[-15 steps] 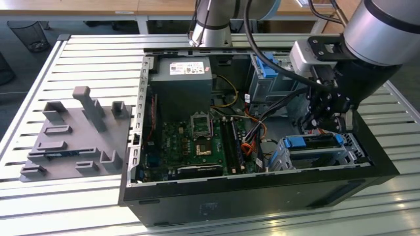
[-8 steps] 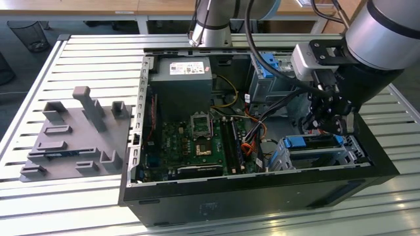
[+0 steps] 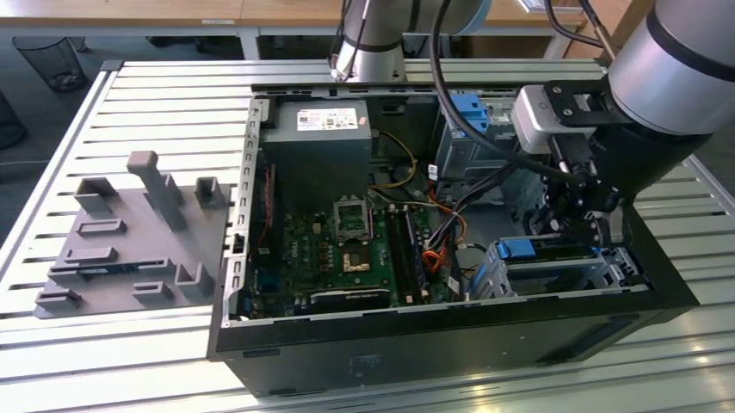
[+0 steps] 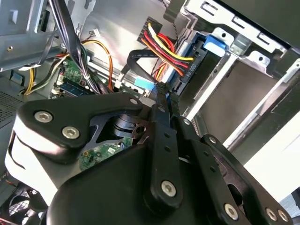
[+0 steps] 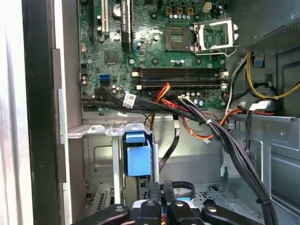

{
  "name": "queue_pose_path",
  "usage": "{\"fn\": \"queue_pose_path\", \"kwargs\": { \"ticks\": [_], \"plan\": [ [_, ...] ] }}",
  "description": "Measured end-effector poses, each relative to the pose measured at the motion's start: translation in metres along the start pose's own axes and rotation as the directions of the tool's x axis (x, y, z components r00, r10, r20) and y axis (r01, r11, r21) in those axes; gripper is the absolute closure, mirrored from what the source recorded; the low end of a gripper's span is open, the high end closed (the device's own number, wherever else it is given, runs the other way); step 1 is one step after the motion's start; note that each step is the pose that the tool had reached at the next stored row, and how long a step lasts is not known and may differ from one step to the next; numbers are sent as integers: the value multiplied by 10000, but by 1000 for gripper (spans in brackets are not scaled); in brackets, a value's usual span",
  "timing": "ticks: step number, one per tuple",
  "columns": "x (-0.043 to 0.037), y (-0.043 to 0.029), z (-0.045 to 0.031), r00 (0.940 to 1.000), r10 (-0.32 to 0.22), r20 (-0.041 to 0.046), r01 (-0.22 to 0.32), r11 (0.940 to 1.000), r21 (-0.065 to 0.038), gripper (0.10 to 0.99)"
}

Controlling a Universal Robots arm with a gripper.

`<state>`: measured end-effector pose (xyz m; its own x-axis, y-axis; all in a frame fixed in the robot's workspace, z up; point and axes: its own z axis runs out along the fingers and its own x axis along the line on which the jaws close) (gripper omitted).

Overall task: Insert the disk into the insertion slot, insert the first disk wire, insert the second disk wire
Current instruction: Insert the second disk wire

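On the table [image 3: 138,86], a grey fixture [image 3: 126,241] lies at the exterior view's left, beside the open computer case [image 3: 460,344]. Right of the motherboard [image 3: 344,249], the disk [image 3: 540,251] sits in the slot [image 3: 574,275]. The fingers [image 4: 164,91] are pressed nearly together, seemingly pinching a wire connector [image 4: 145,84] at the disk's end

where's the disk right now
In the exterior view the disk sits in the insertion slot at the open case's right end, right of the motherboard, directly below the gripper.
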<state>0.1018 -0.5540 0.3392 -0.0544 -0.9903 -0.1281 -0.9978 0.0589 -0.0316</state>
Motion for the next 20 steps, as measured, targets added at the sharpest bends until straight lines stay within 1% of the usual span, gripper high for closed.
{"fn": "queue_pose_path", "kwargs": {
  "ticks": [5,10,15,20],
  "plan": [
    [58,-3,-1,10000,0,1,0,10000,1,937],
    [65,-4,10,10000,-2,25,2,10000,10,937],
    [97,-5,11,10000,0,26,0,10000,13,937],
    [102,-11,20,10000,-2,26,2,10000,13,937]
  ]
}}
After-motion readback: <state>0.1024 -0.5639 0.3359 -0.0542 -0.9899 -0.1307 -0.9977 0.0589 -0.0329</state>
